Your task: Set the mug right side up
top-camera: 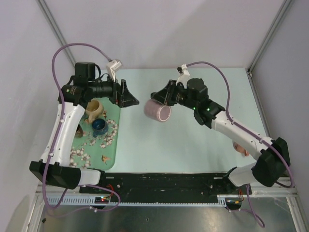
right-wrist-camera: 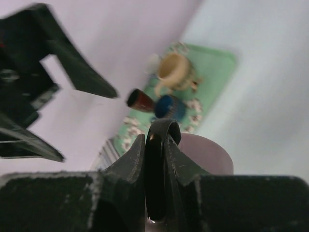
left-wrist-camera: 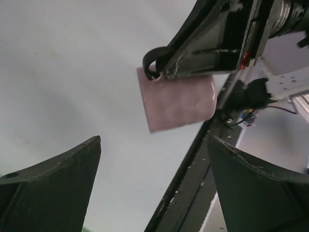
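Pale table (top-camera: 193,145) beneath everything. At its left, a green tray (top-camera: 112,145) with a cream mug (top-camera: 95,107) and a blue mug (top-camera: 100,126) among small pale bits. Near mid-table, right of the tray, the pinkish mug (top-camera: 158,112), lifted and lying sideways, mouth toward the near right. Right gripper (right-wrist-camera: 157,140) pinched tight on its dark handle (right-wrist-camera: 161,130). Left gripper (top-camera: 125,96) over the tray's far corner, jaws spread wide.
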`<state>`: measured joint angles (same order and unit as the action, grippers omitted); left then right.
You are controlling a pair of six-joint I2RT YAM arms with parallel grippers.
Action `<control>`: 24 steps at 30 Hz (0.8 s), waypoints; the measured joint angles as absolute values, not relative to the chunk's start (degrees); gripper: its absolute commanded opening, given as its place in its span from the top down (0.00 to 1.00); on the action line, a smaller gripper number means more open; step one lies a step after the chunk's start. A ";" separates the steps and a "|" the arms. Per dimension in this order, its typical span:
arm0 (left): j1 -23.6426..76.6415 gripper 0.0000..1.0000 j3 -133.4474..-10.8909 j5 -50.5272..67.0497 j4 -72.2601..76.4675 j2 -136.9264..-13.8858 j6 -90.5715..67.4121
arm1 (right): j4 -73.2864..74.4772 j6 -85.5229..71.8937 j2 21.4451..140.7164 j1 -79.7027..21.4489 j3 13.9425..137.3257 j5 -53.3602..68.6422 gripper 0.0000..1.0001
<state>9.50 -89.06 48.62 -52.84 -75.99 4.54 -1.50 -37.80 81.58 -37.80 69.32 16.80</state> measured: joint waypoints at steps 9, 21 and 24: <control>11.57 0.29 -92.71 55.22 -51.86 -77.58 -1.32 | -15.33 -39.79 77.19 -45.30 69.78 11.11 1.00; 13.26 0.99 -91.59 67.07 -52.29 -78.56 -6.59 | -18.28 -36.95 77.30 -44.60 69.87 13.89 1.00; 12.93 1.00 -90.43 68.36 -52.80 -78.30 -7.94 | -18.24 -35.18 77.30 -44.38 69.87 15.92 0.72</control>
<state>12.93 -90.43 68.36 -52.80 -78.30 -7.94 -18.24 -35.18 77.30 -44.38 69.87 15.92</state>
